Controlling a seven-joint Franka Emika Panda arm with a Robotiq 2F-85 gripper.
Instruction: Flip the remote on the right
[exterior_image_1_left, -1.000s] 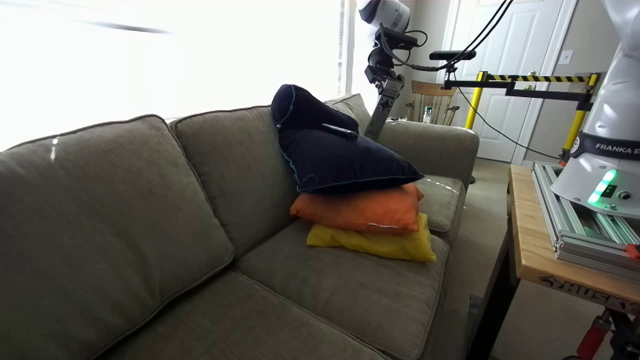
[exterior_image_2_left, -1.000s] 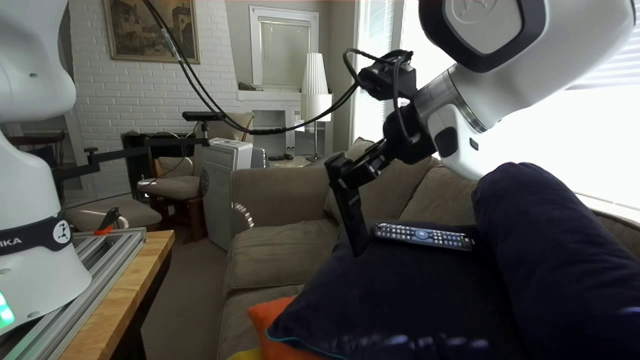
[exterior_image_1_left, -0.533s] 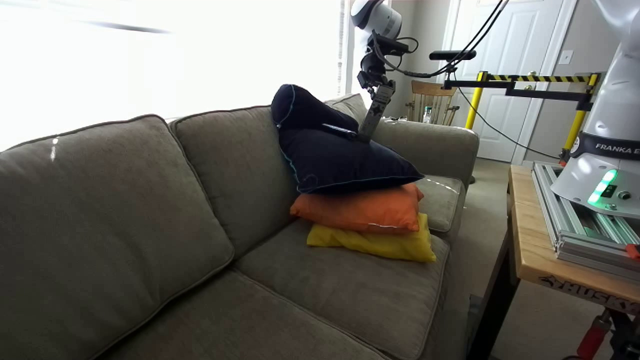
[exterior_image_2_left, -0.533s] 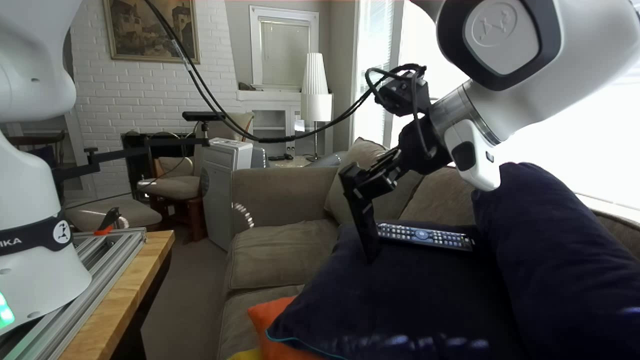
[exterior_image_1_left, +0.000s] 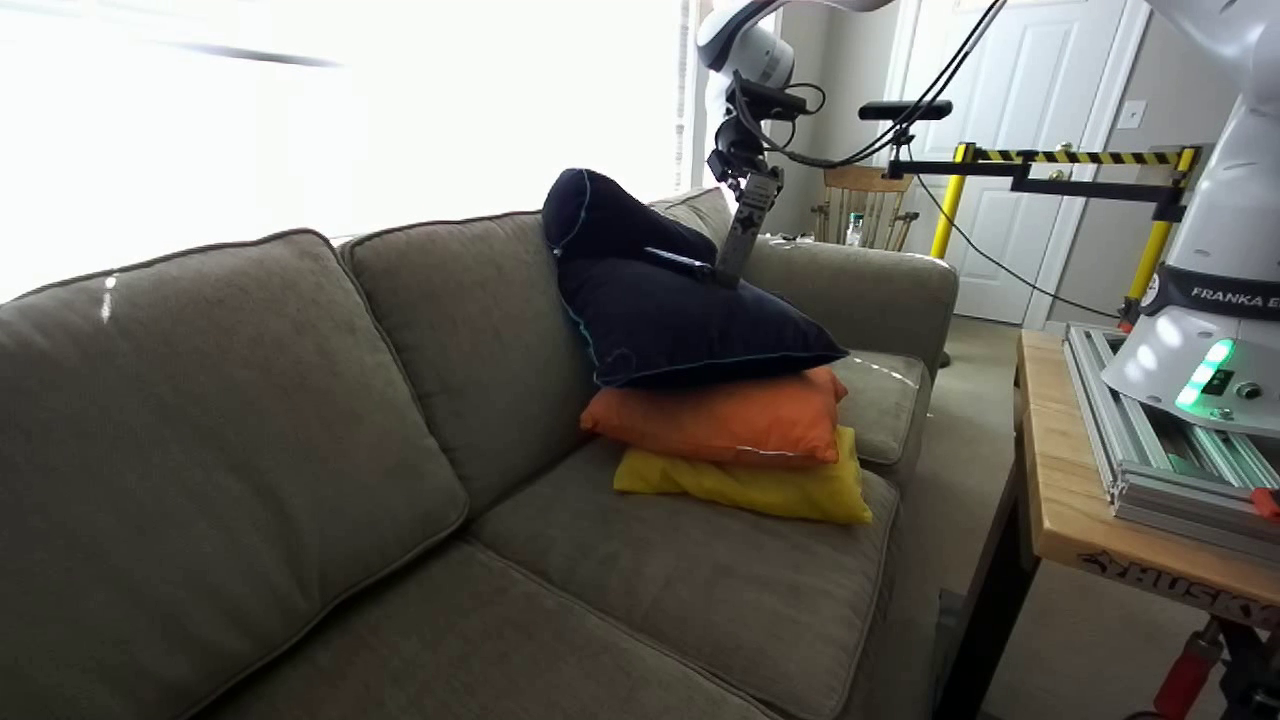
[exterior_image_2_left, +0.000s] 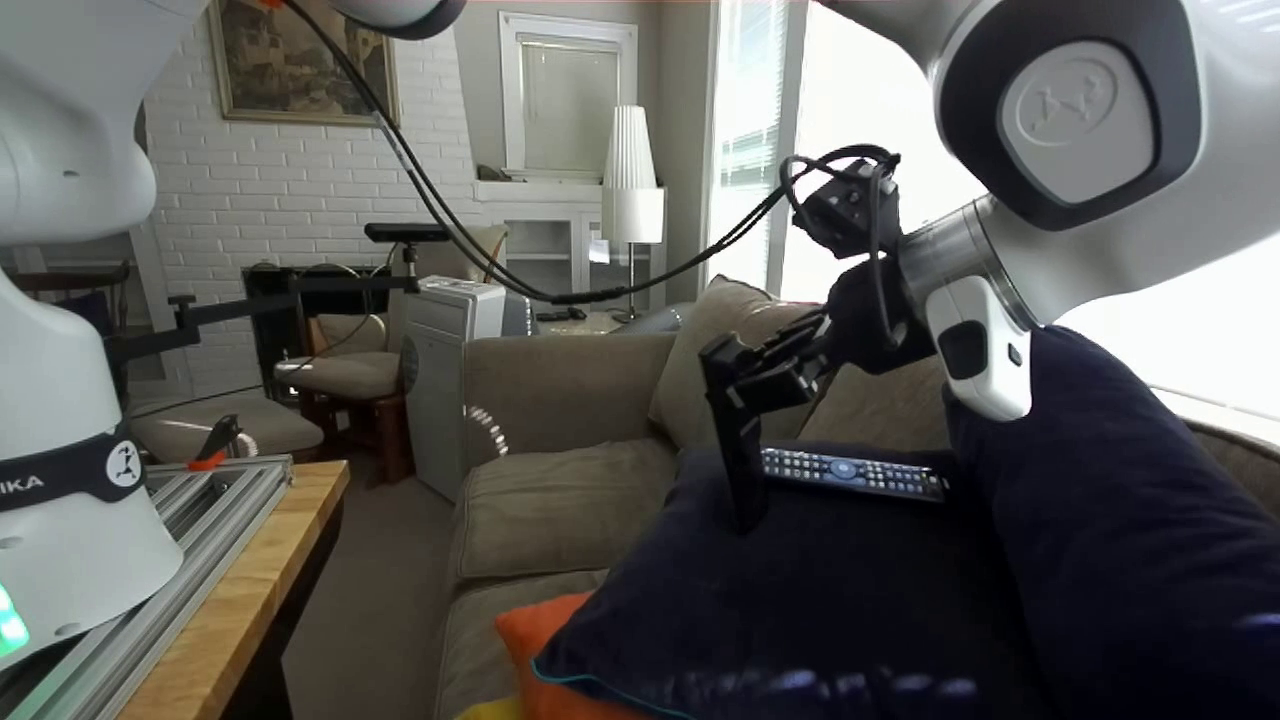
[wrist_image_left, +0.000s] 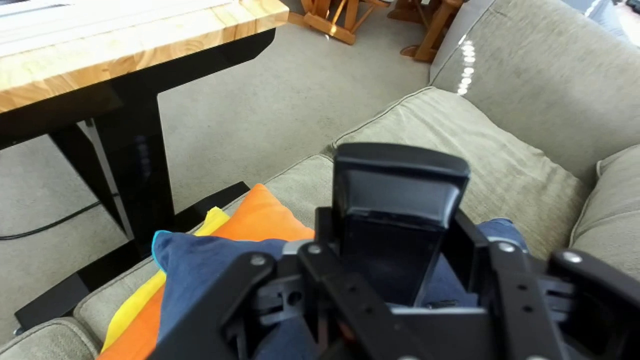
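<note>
The gripper (wrist_image_left: 395, 235) pinches a remote (exterior_image_1_left: 745, 232) up top — its long side slants steeply down from the jaws toward the pillow (exterior_image_2_left: 840, 590), beside the other remote (exterior_image_2_left: 852, 474), maybe ready to tip.

An orange fabric cushion (exterior_image_1_left: 710, 420) is lying on a yellow fabric cushion (exterior_image_1_left: 755, 488), while a gold-framed painting (exterior_image_2_left: 270, 70) is hanging on a white brick wall (exterior_image_2_left: 250, 190) and a white-shaded lamp (exterior_image_2_left: 630, 160) is standing upright.
</note>
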